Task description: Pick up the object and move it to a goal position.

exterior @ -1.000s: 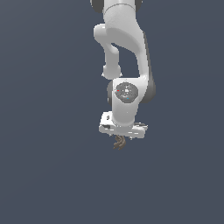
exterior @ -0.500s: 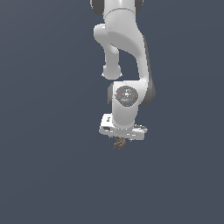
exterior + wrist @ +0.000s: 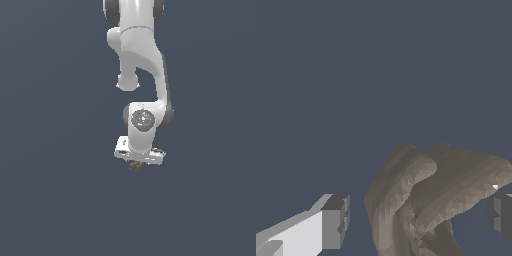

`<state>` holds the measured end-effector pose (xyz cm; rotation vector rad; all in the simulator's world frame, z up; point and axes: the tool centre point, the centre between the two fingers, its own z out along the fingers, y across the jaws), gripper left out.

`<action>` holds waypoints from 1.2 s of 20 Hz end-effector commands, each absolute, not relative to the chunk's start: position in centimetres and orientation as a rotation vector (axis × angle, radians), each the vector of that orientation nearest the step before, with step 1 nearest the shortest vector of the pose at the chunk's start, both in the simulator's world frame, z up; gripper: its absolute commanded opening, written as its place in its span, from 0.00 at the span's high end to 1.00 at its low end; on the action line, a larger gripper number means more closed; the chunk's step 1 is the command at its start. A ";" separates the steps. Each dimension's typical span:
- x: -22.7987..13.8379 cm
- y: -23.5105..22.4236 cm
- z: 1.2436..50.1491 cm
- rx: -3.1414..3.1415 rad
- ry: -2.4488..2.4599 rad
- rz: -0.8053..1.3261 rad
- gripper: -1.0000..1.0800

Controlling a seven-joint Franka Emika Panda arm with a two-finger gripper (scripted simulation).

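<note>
- The step in hand looks like the approach: the object, a small brown ridged and curved piece, lies under the end effector in the exterior view, so the grasp and then the move to the goal are what remain.
- No goal marker shows in either view, so I cannot tell how far the carry has to go or in which direction.
- The desk appears only as a flat grey-blue field with no edge or corner in sight, so the object cannot be placed against its edges; it has not yet been lifted from the surface.
- In the wrist view the object fills the gap between the two fingers, one on each side of it.
- One finger stands apart from the brown piece with a slim strip of background between them; the other, at the frame's border, sits close against it.
- So the jaws are part-way spread around the piece, and there is no firm pinch yet.
- The next move calls for a steady, smooth translation, since a loose hold on such a small curved piece could let it slip or twist.
</note>
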<state>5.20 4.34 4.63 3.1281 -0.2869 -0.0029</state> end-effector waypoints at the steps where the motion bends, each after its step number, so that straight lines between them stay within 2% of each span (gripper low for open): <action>1: 5.3 4.3 4.3 3.128 -0.288 0.000 0.04; 3: 5.4 4.3 4.3 3.128 -0.288 0.000 0.04; 4: 5.4 4.3 4.3 3.128 -0.288 0.000 1.00; 16: 5.5 4.3 4.3 3.129 -0.287 0.001 1.00; 24: 6.9 2.0 4.4 3.129 -0.287 0.001 1.00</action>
